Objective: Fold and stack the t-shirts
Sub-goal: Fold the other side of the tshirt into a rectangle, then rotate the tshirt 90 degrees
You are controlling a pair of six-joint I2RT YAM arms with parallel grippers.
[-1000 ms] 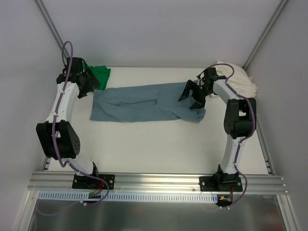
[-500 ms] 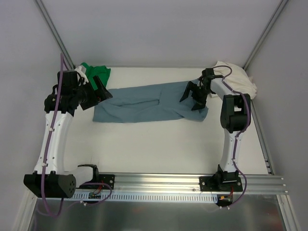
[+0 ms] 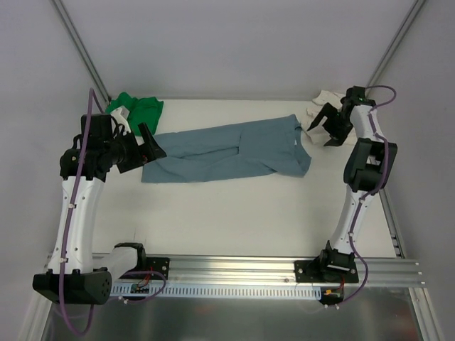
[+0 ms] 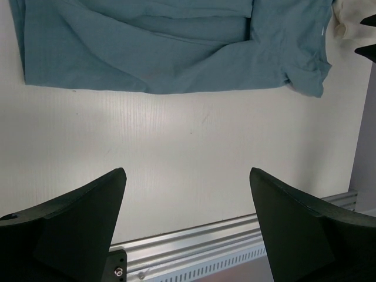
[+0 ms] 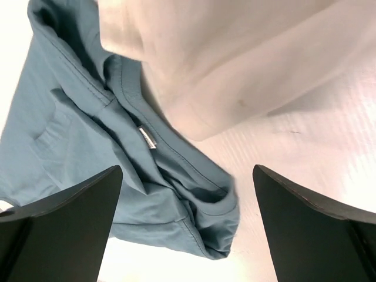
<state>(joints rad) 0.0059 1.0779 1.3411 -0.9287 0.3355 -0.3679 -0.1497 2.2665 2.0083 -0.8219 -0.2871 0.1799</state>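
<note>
White counter [image 3: 234, 213] between grey walls. A dusty blue-grey cloth tee [image 3: 227, 149] lies half-folded, long axis nine to three; cream-white cloth tee [image 3: 315, 117] at two, bright green cloth tee [image 3: 142, 110] at ten. Left fingers [image 3: 149, 142] hover at its nine end, right fingers [image 3: 325, 132] just past three, both wide open, empty.

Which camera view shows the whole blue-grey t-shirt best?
The top external view: there the blue-grey t-shirt lies complete, spread out long from left to right. The left wrist view cuts off its upper edge. The right wrist view shows only its collar end, close up, beside the cream-white t-shirt.
</note>
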